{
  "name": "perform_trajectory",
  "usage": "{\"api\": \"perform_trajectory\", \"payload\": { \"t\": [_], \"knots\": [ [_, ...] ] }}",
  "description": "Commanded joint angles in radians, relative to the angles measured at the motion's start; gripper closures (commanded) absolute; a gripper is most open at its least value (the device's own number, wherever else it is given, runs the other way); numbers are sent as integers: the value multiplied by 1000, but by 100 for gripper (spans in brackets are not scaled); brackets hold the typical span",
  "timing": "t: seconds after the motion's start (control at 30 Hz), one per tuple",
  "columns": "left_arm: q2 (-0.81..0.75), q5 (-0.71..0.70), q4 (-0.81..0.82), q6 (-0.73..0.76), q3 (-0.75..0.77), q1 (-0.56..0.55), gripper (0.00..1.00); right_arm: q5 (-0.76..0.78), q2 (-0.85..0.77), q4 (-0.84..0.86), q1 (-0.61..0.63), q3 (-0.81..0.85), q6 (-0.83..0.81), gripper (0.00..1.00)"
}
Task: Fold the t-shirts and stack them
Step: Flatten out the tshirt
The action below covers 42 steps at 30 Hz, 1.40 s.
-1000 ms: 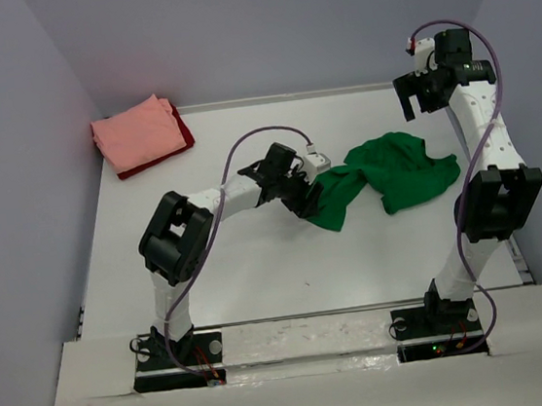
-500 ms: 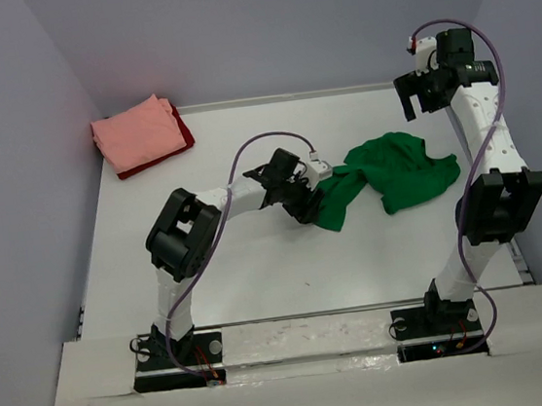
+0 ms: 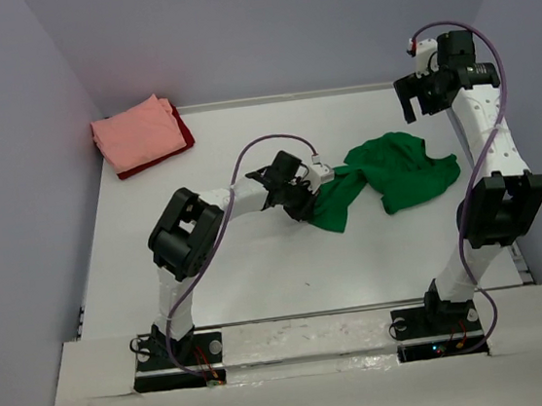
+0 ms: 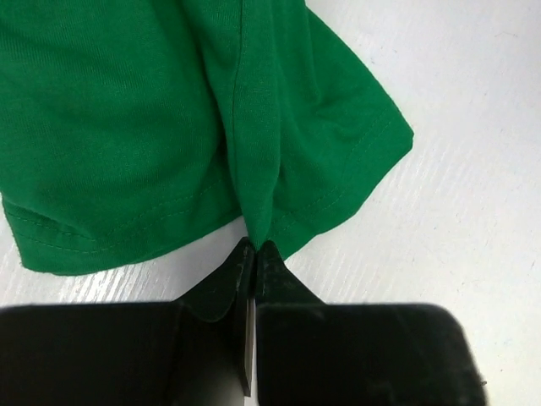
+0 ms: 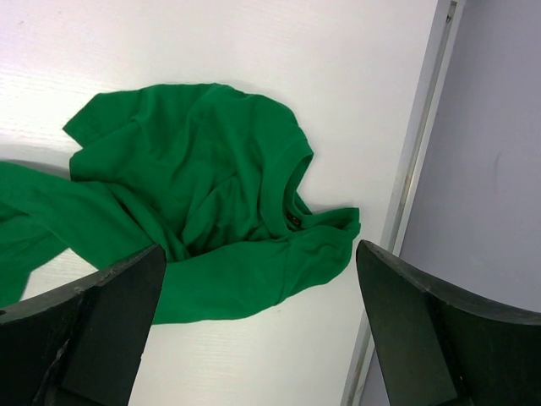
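The left claw (image 4: pixel 254 251) is clamping the green shirt (image 4: pixel 127 118) by the hem at its tips, probably to drag it flat (the right claw (image 5: pixel 259 254) is hovering above, fingers apart).

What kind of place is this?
Probably a robotics lab test cell: a white table boxed in by plain grey walls, two white-and-black robot arms bolted at its near edge, and laundry props, a crumpled bright green t-shirt and a folded salmon pink t-shirt.

The black two-finger left gripper (image 4: pixel 255 247) pinched a raised ridge of the bright green cloth t-shirt (image 4: pixel 152 118) at its stitched hem. Right of the shirt showed the white tabletop (image 4: pixel 456 169).
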Motion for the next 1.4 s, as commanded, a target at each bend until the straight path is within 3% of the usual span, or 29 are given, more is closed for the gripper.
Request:
{"api": "perform_trajectory", "payload": {
  "t": [0.0,0.53,1.03,1.37],
  "knots": [
    [-39,-6,-8,10,10,-8,100,-22,-36,9,5,-18,-6,0],
    [-295,-219,-19,72,-14,26,100,-4,0,21,5,-76,-10,0],
    [-513,-243,16,110,-141,237,100,-56,56,-46,14,-33,10,0],
    [-568,-264,-25,122,-155,317,100,-146,64,-125,34,-30,-19,0]
  ]
}}
